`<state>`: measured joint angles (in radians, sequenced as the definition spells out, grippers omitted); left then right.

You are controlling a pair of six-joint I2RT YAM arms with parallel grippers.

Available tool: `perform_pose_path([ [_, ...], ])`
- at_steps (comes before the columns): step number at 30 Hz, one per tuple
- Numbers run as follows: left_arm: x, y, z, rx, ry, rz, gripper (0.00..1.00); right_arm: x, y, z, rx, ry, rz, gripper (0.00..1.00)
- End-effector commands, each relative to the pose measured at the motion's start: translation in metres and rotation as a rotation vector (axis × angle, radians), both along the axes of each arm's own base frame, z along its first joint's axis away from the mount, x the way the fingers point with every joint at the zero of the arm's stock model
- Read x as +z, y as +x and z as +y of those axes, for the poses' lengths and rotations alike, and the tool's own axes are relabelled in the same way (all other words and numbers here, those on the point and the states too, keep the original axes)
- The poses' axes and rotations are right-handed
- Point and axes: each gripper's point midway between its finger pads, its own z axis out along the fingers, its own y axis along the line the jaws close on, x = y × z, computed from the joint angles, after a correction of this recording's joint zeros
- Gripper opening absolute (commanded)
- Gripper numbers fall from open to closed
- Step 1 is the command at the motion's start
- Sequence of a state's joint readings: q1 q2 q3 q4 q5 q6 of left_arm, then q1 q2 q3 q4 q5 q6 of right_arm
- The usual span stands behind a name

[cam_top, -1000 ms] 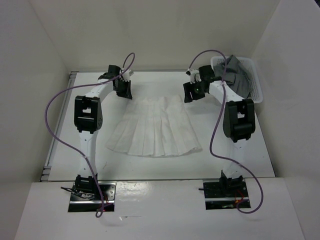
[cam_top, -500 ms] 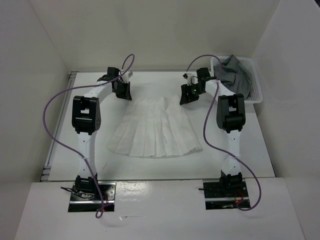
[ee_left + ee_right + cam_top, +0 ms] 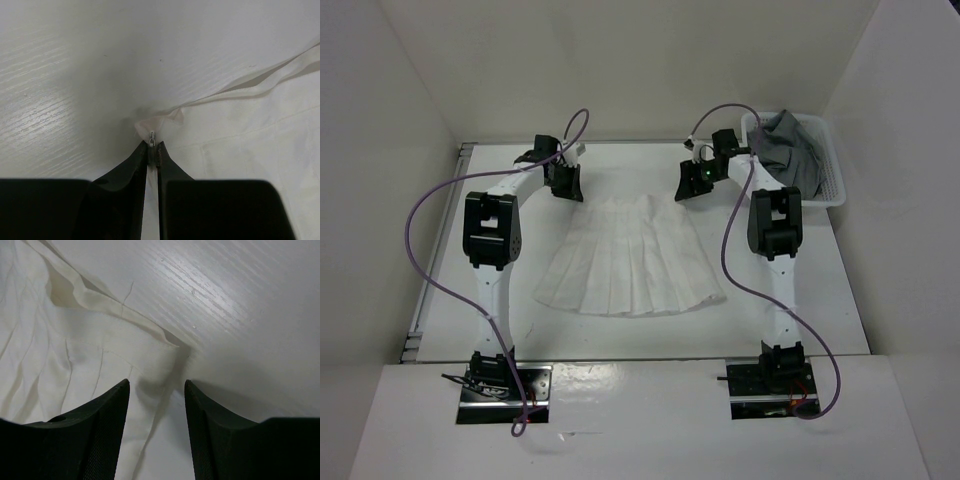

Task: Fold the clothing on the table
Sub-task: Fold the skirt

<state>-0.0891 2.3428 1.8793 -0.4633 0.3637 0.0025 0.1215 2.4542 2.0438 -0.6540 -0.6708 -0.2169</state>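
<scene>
Possibly the spread right gripper (image 3: 156, 390), the skirt (image 3: 630, 255) waistband corner just ahead of its fingertips, closes short and grabs nothing, so the left gripper (image 3: 152, 150), pinching the other corner, lifts it unevenly.

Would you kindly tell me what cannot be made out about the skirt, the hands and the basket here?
Top view: what lies in the basket under the grey garment covering it.
Left wrist view: most of the skirt, cut off by the frame edges and the left hand.
Right wrist view: whether the open right hand touches the skirt; its fingers hide the fabric below.
</scene>
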Motion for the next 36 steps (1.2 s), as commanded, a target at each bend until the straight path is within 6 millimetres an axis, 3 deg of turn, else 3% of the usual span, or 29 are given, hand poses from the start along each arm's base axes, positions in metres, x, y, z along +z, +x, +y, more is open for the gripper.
perform_pose_path([
  [1, -0.022, -0.028, 0.009, -0.02, 0.061, 0.099, 0.02, -0.025, 0.0, -0.008, -0.004, -0.034, 0.053, 0.54],
  [15, -0.021, -0.024, 0.009, -0.02, 0.06, 0.09, 0.02, -0.031, 0.002, -0.006, 0.001, -0.029, 0.077, 0.49],
  [26, -0.02, -0.022, 0.009, -0.027, 0.064, 0.086, 0.02, -0.024, 0.009, 0.018, 0.051, -0.022, 0.052, 0.49],
  [33, -0.02, -0.022, 0.009, -0.027, 0.064, 0.086, 0.02, -0.025, 0.003, 0.029, 0.082, -0.019, 0.063, 0.49],
  [36, -0.02, -0.021, 0.009, -0.035, 0.068, 0.083, 0.02, -0.026, -0.001, 0.034, 0.097, -0.023, 0.066, 0.42],
])
